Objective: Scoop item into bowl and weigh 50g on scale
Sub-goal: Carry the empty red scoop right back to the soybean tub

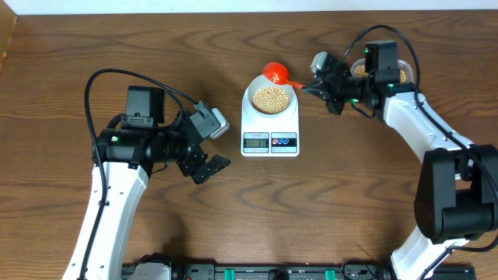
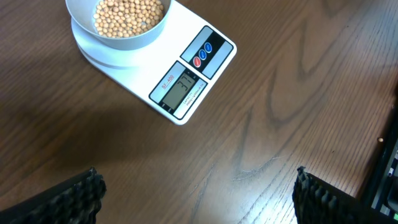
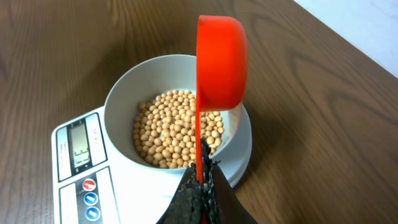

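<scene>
Atop flat scale [image 2: 143,74], round bowl [image 2: 121,43] holds beans [image 2: 127,15].

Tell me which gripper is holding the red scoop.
The right gripper: it is shut on the handle of the red scoop, at the rim of the bowl. The left gripper is open and empty beside the scale.

Table [image 2: 280,93]: dark brown, streaked wood grain.
Scale [image 2: 146,71]: white, with a thin dark outline round the front panel.
Display [image 2: 181,87]: grey, dark digits.
Buttons [image 3: 89,185]: one red, two blue.
Bowl [image 3: 121,93]: pale white, plain.
Beans [image 3: 174,127]: tan-yellow, uniform.
Scoop [image 3: 221,62]: glossy orange-red.
Right gripper [image 3: 200,180]: black, finely ribbed.
</scene>
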